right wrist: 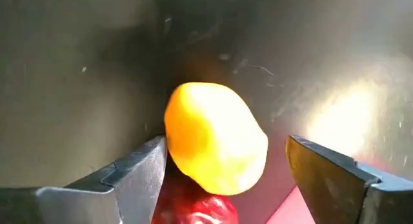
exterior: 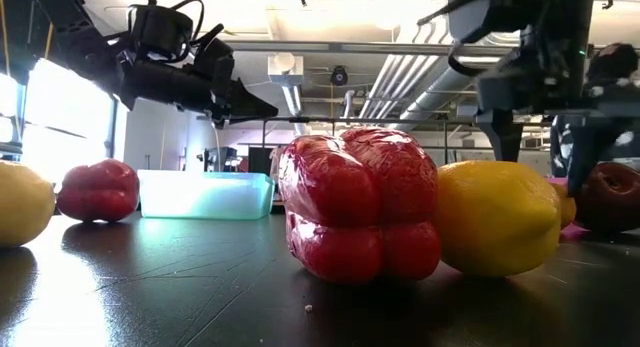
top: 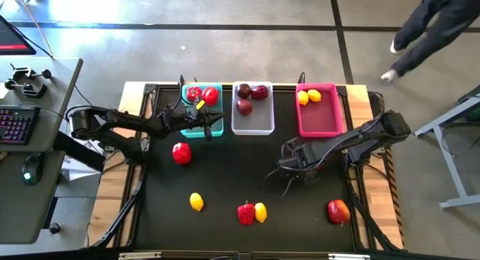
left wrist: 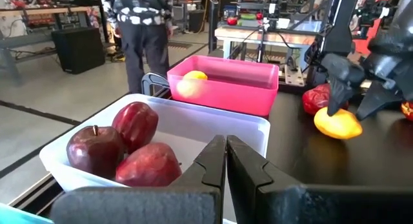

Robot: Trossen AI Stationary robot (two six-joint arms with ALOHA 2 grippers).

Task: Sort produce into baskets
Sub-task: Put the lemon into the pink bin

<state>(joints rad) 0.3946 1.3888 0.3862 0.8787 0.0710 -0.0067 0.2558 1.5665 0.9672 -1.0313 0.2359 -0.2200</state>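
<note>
red pepper nearest; 3 baskets; right end effector spread, left end effector pressed together.

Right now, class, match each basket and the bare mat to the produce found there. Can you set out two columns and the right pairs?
Column one:
1. teal basket
2. white basket
3. pink basket
4. black mat

Column two:
A. dark maroon fruits
B. lemons only
C. red peppers
D. loose red and yellow pieces

Pairs: 1-C, 2-A, 3-B, 4-D
</note>
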